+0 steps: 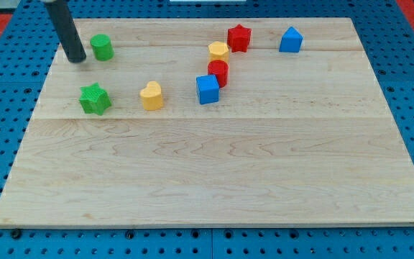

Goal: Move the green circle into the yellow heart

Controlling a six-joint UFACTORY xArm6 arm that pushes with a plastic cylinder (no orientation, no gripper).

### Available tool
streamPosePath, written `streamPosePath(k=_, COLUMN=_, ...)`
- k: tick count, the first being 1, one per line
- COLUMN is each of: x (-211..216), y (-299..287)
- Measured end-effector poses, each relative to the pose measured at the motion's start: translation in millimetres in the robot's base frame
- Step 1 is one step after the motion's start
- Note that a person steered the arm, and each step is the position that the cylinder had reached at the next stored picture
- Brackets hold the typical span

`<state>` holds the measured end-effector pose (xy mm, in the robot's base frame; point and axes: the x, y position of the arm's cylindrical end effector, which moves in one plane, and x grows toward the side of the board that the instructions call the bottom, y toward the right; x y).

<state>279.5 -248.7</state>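
Note:
The green circle [102,47] stands near the board's top left. The yellow heart [151,95] lies below it and to its right, about a hand's width away. My tip [77,60] rests on the board just left of the green circle and slightly below it, a small gap between them. The dark rod rises from the tip toward the view's top left.
A green star [94,98] lies left of the yellow heart. A blue cube [208,89], a red cylinder [218,72], a yellow hexagon-like block [218,51] and a red star [238,37] cluster at top centre. A blue block [290,39] lies further right. The wooden board [214,173] sits on blue pegboard.

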Motion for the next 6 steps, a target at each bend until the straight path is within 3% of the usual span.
streamPosePath(k=1, x=-41.0, y=0.4)
streamPosePath(k=2, x=-9.4, y=67.0)
streamPosePath(k=4, x=88.9, y=88.6)
streamPosePath(k=5, x=113.4, y=101.3)
streamPosePath(k=6, x=87.0, y=106.5)
